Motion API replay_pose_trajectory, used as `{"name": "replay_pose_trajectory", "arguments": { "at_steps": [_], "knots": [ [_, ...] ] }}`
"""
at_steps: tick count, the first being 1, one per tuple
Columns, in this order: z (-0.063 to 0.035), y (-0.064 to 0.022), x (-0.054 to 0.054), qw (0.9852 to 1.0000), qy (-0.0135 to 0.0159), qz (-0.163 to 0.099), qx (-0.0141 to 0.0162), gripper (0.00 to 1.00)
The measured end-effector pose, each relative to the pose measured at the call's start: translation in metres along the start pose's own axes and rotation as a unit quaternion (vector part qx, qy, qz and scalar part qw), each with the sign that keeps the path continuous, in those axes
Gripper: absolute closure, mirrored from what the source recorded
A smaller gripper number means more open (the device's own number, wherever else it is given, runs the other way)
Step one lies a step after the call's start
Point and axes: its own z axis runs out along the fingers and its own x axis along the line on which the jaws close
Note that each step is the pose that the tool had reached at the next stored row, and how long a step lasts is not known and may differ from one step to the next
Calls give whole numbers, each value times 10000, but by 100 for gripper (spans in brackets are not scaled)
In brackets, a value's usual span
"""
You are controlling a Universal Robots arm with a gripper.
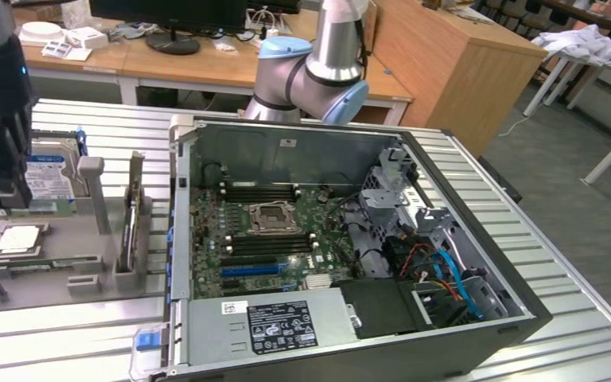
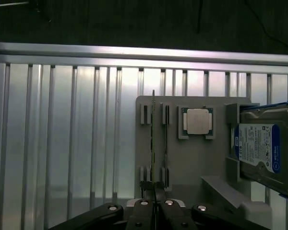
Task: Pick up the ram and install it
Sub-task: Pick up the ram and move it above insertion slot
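Pincer clamped on thin edge-on ram, over grey tray holding processor and hard drive, tray at exterior view's nine o'clock from open computer case.

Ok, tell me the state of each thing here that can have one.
ram, held on edge above the fixture, picked up
end effector, shut, holding the ram
computer case, side open, board exposed
processor socket, empty
processor chip, lying flat in the fixture
hard drive, propped in the fixture
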Motion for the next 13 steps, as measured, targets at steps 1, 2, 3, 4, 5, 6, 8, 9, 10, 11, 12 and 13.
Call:
{"name": "replay_pose_trajectory", "arguments": {
  "at_steps": [1, 2, 3, 4, 5, 6, 8, 9, 10, 11, 12, 13],
  "knots": [
    [-32, 1, -1, 10000, 0, 0, 0, 88],
    [-67, 3, -1, 10000, 0, 0, 0, 88],
    [-104, 5, -3, 10000, 0, 0, 0, 88],
    [-139, 6, -3, 10000, 0, 0, 0, 88],
    [-171, 7, -4, 10000, 0, 0, 0, 88],
    [-201, 9, -5, 10000, 0, 0, 0, 88],
    [-256, 11, -6, 10000, 0, 0, 0, 88],
    [-283, 12, -7, 10000, 0, 0, 0, 88],
    [-309, 13, -7, 10000, 0, 0, 0, 88],
    [-334, 15, -8, 10000, 0, 0, 0, 88],
    [-359, 15, -9, 10000, 0, 0, 0, 88],
    [-388, 17, -9, 10000, 1, 0, -1, 88]
  ]
}}
